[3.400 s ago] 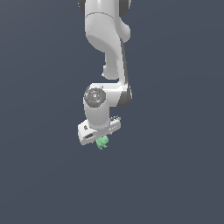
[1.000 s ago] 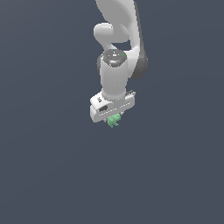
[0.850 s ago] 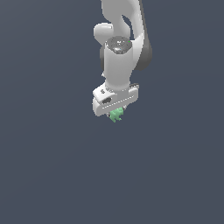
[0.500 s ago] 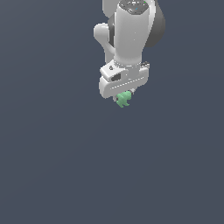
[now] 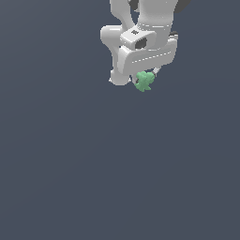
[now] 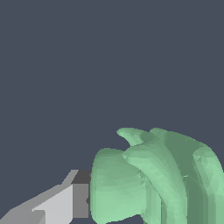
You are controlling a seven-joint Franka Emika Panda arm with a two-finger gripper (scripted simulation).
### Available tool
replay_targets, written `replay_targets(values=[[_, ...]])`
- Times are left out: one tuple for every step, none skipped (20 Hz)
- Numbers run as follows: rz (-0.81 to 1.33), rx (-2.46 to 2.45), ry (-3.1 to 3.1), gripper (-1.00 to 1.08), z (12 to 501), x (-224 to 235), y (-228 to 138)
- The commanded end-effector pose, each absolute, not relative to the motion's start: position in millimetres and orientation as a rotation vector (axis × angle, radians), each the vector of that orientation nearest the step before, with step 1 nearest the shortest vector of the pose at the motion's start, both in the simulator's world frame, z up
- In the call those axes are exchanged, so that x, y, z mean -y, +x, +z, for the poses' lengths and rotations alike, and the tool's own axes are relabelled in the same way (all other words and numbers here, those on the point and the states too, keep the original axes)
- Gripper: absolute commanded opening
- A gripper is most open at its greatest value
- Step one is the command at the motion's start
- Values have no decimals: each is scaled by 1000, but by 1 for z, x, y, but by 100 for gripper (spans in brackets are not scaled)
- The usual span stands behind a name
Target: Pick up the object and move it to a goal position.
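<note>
The object [image 5: 145,81] is a small mint-green lump with stubby lobes. It hangs under the white gripper [image 5: 143,77] near the top of the exterior view, well above the dark grey ground. The gripper is shut on it. In the wrist view the object [image 6: 153,179] fills much of the picture, with one grey and white finger [image 6: 65,199] pressed against its side. The other finger is hidden behind the object.
The white arm [image 5: 140,33] runs up out of the exterior view's top edge. A plain dark grey surface [image 5: 117,178] lies all around. No goal marker shows.
The arm has carried the object upward and toward the exterior view's right, still shut on it. The gripper has turned somewhat on the way.
</note>
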State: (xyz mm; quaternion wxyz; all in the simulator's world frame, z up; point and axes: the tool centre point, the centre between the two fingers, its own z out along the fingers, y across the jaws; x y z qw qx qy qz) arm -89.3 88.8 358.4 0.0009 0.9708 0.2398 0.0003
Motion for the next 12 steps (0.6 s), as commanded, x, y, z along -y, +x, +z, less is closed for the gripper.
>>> replay_targets(values=[[-1, -752, 3049, -100, 375, -96, -96], [-1, -752, 3049, -100, 381, -98, -98], [-1, -752, 3049, -100, 386, -101, -100], [0, -752, 3050, -100, 390, -102, -101], [0, -752, 3050, -100, 394, -104, -102], [0, -752, 3050, -100, 397, -106, -103], [0, -752, 3050, -100, 400, -107, -104], [0, -752, 3050, -100, 402, -108, -104], [0, -752, 3050, -100, 404, -109, -105], [0, -751, 3051, -100, 405, -109, -105], [0, -751, 3051, -100, 406, -109, -105], [0, -751, 3051, -100, 406, -109, -105]])
